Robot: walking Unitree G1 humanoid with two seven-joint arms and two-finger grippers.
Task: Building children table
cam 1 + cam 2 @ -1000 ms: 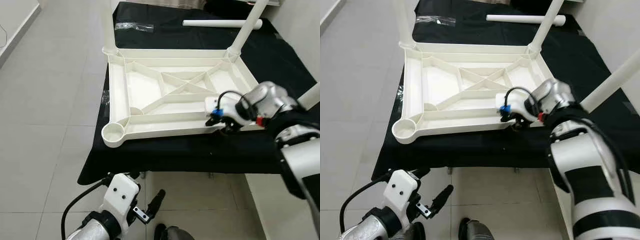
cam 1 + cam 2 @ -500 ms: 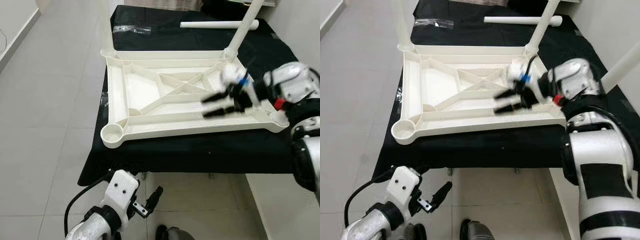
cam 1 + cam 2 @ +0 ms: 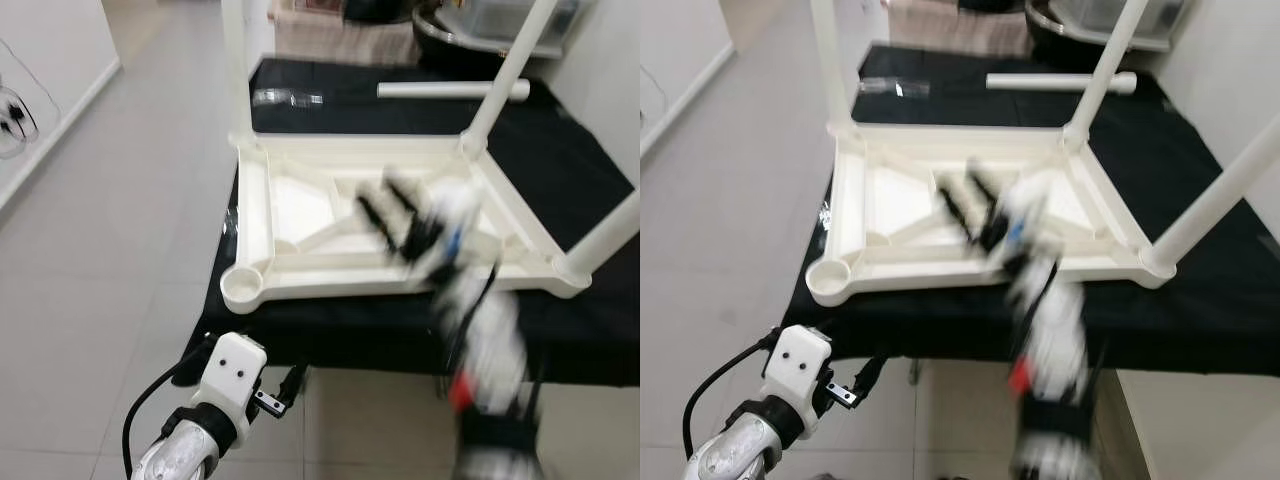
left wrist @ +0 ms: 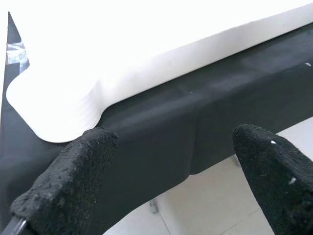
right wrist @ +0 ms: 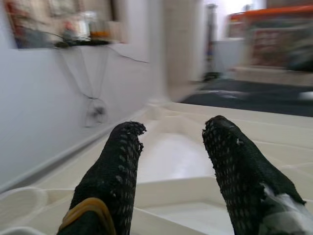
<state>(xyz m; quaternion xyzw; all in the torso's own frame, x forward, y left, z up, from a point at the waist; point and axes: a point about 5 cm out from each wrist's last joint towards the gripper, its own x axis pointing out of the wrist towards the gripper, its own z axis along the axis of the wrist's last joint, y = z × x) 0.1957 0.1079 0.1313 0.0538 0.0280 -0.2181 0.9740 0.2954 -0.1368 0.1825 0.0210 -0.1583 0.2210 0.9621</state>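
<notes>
A black cloth (image 3: 560, 170) drapes the table, hanging down over its near edge towards the floor. At the far left corner of that cloth lies a clear plastic bag (image 3: 290, 98), crumpled and glinting. The floor (image 3: 120, 200) is pale grey tile, running away to the left, where a white wall (image 3: 50, 60) with a skirting board meets it. Thin dark cables (image 3: 15, 110) hang against that wall. Beyond the table's far edge sits a dark round basin or bowl (image 3: 450, 25), blurred, and next to it a clear plastic storage box (image 3: 515, 15), too soft to tell what is inside.
</notes>
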